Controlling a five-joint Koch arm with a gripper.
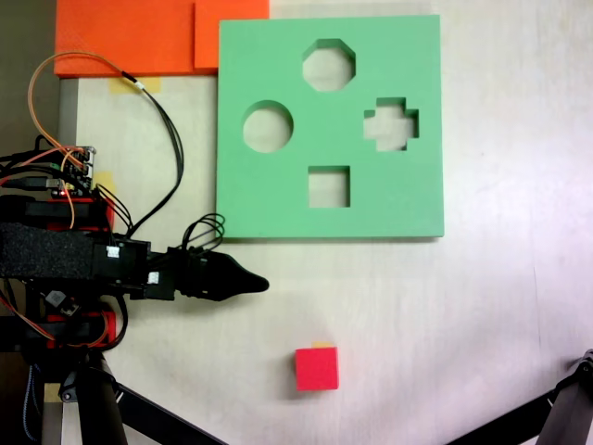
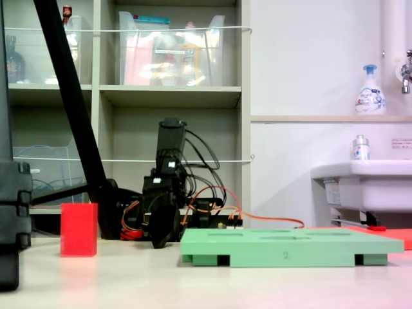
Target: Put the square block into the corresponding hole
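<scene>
The square block (image 1: 317, 369) is a small red foam cube lying on the white table, below the green foam board (image 1: 278, 199). In the low side-on fixed view the block (image 2: 79, 230) stands at the left, apart from the board (image 2: 290, 248). The corresponding hole (image 1: 329, 186) is the square cut-out in the board's lower middle. My gripper (image 1: 262, 284) points right, level with the strip of table between board and block. It is left of the block and touches nothing. Its jaws are part open and hold nothing. From the side the gripper (image 2: 159, 241) hangs just above the table.
The board also has round (image 1: 268, 127), octagonal (image 1: 329, 65) and cross-shaped (image 1: 391, 124) cut-outs. Orange foam sheets (image 1: 130, 37) lie at the table's top left. Black stand legs (image 1: 139, 408) cross the bottom corners. A small yellow tape strip (image 1: 322, 345) sits by the block.
</scene>
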